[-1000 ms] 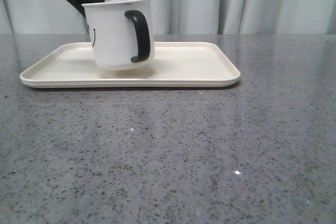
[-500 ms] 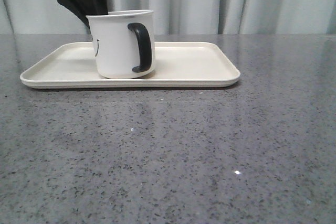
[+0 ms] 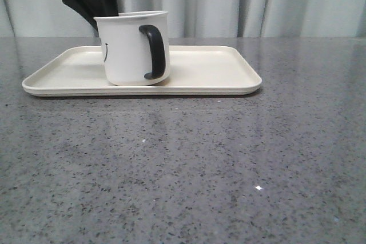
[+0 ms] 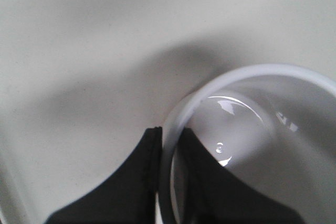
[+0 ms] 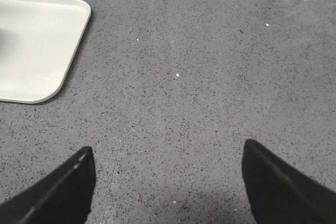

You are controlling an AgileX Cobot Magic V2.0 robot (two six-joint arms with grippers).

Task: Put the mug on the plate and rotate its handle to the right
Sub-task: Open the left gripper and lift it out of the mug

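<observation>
The white mug (image 3: 128, 50) stands upright on the left half of the cream plate (image 3: 211, 72). Its black handle (image 3: 153, 52) faces the camera, slightly to the right. Part of the smiley face (image 3: 105, 51) shows on its left side. My left gripper (image 3: 98, 12) reaches down from behind and is shut on the mug's rim (image 4: 252, 72), one finger (image 4: 134, 182) outside and one inside the wall, over the plate (image 4: 79, 51). My right gripper (image 5: 165, 182) is open and empty above bare table, to the right of the plate's corner (image 5: 37, 45).
The grey speckled table (image 3: 189, 164) stretches in front of and to the right of the plate. A pale curtain (image 3: 257, 1) hangs behind the table's far edge. The plate's right half holds nothing.
A second ago the mug was tilted and slightly lifted; it has come down and now sits flat on the plate. The left gripper has lowered with it.
</observation>
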